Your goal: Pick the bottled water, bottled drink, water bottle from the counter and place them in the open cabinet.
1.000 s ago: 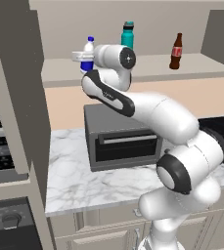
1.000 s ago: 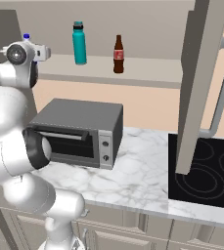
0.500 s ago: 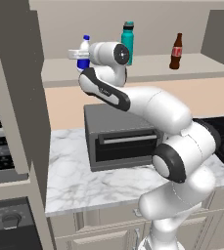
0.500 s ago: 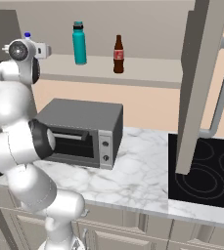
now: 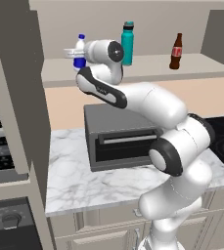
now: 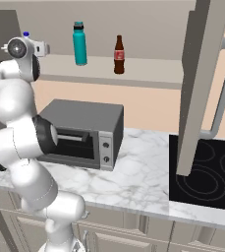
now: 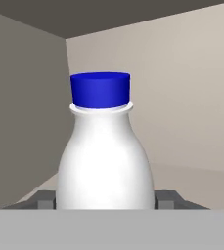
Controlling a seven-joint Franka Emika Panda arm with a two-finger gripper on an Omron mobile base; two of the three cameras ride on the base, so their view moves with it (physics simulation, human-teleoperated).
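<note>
The bottled water [image 7: 106, 146] sits between the pincer [image 7: 106, 199] fingers, held over the left end of the open cabinet [image 5: 147, 68] shelf. Releasing it high or tilted could tip it; a wide swing could hit the water bottle [image 5: 127, 43] to its right.

Simulated domestic kitchen: marble countertop [image 6: 133, 172] carrying grey toaster oven [image 6: 87, 133], black glass cooktop [image 6: 207, 177] alongside, beige drawer fronts [image 6: 148, 234] below, open wall cabinet [image 5: 147, 71] above.

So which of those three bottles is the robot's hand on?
The bottled water, white with a blue cap, leftmost on the shelf. The teal water bottle and brown bottled drink stand apart.
</note>
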